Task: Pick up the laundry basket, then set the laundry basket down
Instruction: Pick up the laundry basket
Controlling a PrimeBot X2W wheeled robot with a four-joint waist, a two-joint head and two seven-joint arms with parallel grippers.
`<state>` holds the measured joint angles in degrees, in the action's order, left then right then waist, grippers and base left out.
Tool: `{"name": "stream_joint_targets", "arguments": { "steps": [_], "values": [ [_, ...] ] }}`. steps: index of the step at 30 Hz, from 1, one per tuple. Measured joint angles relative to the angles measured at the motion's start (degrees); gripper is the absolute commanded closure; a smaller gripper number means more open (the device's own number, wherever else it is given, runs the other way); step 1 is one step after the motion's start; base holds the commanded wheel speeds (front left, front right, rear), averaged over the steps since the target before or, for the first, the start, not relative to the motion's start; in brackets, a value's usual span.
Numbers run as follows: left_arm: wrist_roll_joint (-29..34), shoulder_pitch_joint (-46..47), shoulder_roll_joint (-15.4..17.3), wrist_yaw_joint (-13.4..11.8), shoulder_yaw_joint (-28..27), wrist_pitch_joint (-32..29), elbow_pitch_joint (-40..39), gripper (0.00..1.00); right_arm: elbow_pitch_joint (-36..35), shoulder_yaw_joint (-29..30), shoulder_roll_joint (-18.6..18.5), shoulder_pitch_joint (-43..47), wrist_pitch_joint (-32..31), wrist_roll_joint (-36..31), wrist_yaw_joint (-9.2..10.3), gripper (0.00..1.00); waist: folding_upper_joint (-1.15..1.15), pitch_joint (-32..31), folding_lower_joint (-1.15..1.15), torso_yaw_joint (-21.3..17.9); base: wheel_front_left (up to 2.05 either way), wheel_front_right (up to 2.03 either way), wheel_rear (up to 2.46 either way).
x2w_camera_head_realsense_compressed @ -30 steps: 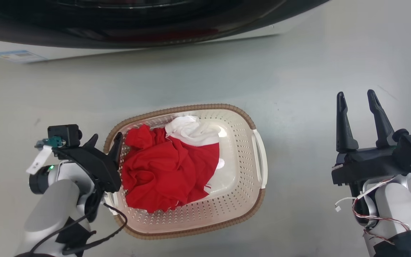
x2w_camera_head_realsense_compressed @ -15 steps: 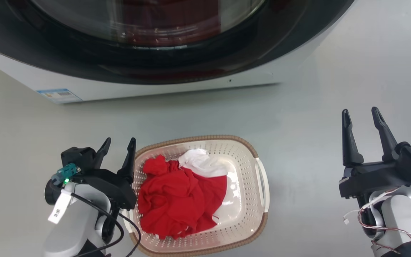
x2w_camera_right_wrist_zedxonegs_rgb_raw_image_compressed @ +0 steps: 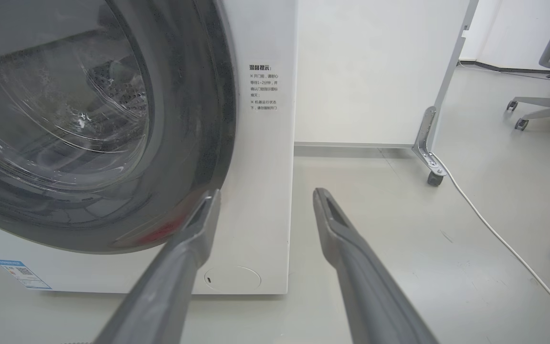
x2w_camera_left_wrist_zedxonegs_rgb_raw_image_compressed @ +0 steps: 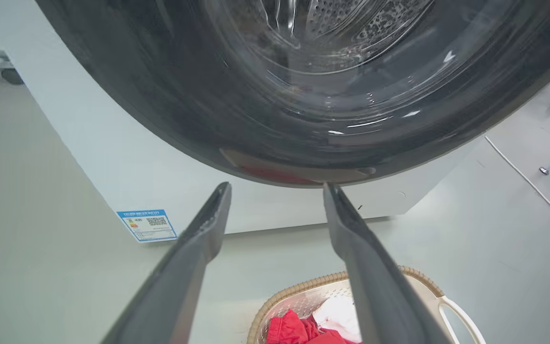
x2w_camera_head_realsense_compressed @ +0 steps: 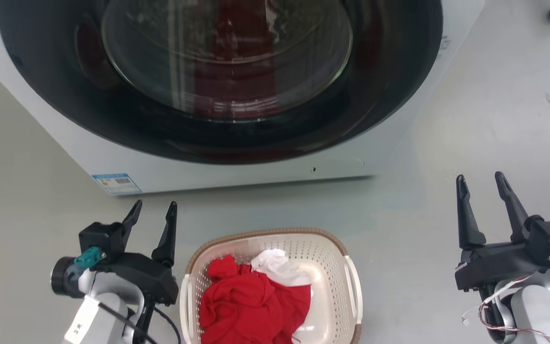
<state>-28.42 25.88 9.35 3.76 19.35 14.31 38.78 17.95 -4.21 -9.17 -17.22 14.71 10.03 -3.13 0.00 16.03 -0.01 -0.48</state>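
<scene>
The cream laundry basket [x2w_camera_head_realsense_compressed: 337, 286] with a brown woven rim rests on the grey floor at the bottom centre of the head view, holding red and white clothes [x2w_camera_head_realsense_compressed: 251, 301]. Its far rim and right handle also appear low in the left wrist view [x2w_camera_left_wrist_zedxonegs_rgb_raw_image_compressed: 423, 282]. My left gripper [x2w_camera_head_realsense_compressed: 155, 208] is open just left of the basket's rim, clear of it, with nothing between its fingers [x2w_camera_left_wrist_zedxonegs_rgb_raw_image_compressed: 208, 224]. My right gripper [x2w_camera_head_realsense_compressed: 480, 179] is open well to the basket's right, holding nothing.
A white washing machine [x2w_camera_head_realsense_compressed: 256, 177] with a large dark round door [x2w_camera_head_realsense_compressed: 222, 81] stands right behind the basket. In the right wrist view a white partition on casters [x2w_camera_right_wrist_zedxonegs_rgb_raw_image_compressed: 430, 177], a floor cable [x2w_camera_right_wrist_zedxonegs_rgb_raw_image_compressed: 504, 239] and an office chair [x2w_camera_right_wrist_zedxonegs_rgb_raw_image_compressed: 542, 105] lie to the right.
The head camera has tilted up, so the basket has slid to the bottom of the view and the washer door has come in. My left gripper has come away from the basket's left rim.
</scene>
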Motion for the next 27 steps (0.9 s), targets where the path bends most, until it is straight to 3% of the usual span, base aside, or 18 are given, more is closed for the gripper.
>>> {"name": "stream_joint_targets", "arguments": {
  "steps": [17,27],
  "values": [
    [3.8,-17.6,2.9,-5.1,-2.2,0.0,-18.4,0.0,-4.0,-1.8,1.0,11.4,0.0,-0.4,-0.41,0.0,-0.01,-14.2,-0.01,-0.3,0.0,0.0,0.0],
    [4.9,-23.7,3.9,-7.4,-2.9,0.0,-26.3,0.0,-6.5,-2.4,1.7,15.7,0.0,-0.4,-0.41,0.0,-0.01,-17.6,0.01,-0.9,0.0,0.0,0.0]
  ]
}}
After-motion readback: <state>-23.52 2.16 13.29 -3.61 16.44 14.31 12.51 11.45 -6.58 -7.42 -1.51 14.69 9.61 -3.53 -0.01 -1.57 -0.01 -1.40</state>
